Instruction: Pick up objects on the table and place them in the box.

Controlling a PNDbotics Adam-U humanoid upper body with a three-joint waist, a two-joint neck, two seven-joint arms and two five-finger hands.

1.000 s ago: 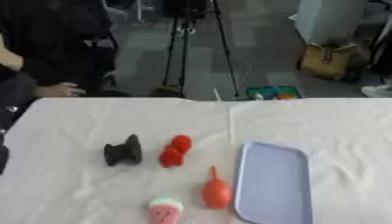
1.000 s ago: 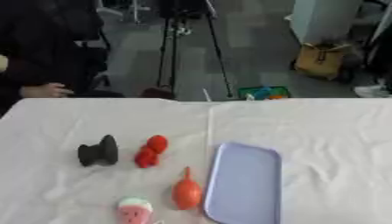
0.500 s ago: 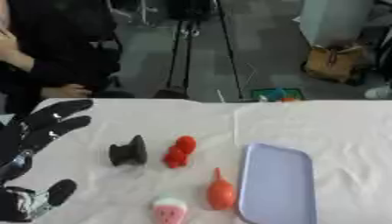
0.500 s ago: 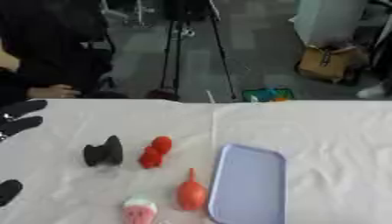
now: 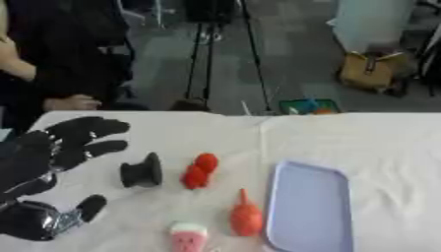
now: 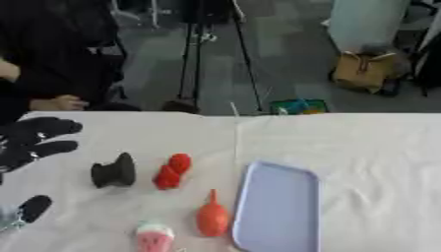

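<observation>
Left hand [image 5: 47, 162] spread wide at the table's [image 5: 379, 142] left edge (holding nothing), near the black object [image 5: 142, 172]

Table [image 5: 370, 138]: covered in white cloth, creased down the middle. Floor [image 5: 293, 59] beyond: grey, smooth. Tripod [image 5: 211, 49]: black, legs spread, standing behind the table's far edge. Bag [image 5: 370, 74]: tan, on the floor at upper right, beside a pale upright cylinder [image 5: 366, 24]. Small teal and orange item [image 5: 307, 106]: just past the table edge.
</observation>
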